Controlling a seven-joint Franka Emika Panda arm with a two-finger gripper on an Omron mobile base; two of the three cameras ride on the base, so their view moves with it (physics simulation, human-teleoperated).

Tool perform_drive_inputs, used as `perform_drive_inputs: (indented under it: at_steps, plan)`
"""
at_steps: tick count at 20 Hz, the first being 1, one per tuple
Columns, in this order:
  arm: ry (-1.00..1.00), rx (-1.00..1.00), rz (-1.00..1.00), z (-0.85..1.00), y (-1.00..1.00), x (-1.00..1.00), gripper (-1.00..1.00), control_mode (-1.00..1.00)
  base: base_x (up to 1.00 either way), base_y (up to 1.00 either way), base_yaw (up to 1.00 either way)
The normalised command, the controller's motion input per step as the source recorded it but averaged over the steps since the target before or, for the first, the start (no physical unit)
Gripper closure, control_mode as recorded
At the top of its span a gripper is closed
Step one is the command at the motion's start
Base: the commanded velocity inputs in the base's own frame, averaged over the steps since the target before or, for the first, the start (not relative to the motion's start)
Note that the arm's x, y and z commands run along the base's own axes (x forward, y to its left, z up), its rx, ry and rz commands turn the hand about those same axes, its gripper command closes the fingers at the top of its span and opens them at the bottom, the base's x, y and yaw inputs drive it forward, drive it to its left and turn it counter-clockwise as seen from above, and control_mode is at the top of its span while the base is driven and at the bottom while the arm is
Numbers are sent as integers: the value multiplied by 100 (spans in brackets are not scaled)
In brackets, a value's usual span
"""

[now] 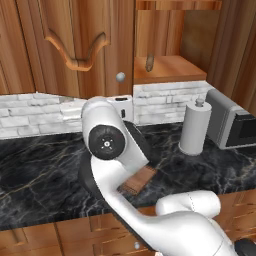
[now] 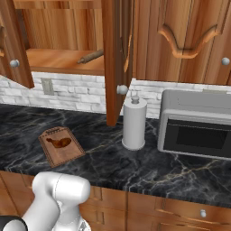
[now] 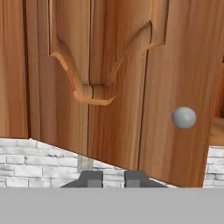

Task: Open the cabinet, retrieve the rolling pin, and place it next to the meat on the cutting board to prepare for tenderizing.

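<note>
The cabinet stands open, both its doors swung outward. On its shelf lies the rolling pin, whose end also shows as the rolling pin. My gripper is partly open with nothing in it, just in front of the left door and to the lower left of that door's silver knob. The cutting board lies on the black counter with the meat on it. In the left base view my arm covers most of the cutting board.
A white paper towel roll stands on the dark marble counter, right of the board. A grey microwave sits further right. The right door juts out edge-on over the counter. A white brick backsplash runs behind.
</note>
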Motion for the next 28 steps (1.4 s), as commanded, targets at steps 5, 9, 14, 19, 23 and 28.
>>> perform_drive_inputs:
  at_steps: [5,9,14,19,23,28]
  plan:
    - [0,17,2,1,-39,-28,-100,-100,0,0,0]
    - [9,36,3,30,-100,-7,-100,-100,0,0,0]
    - [18,32,0,4,-91,-2,-100,-100,0,0,0]
    - [15,35,1,5,-82,-2,-100,-100,0,0,0]
    - [14,36,4,5,-73,0,-100,-100,0,0,0]
    - [20,33,0,8,-17,33,-100,-100,0,0,0]
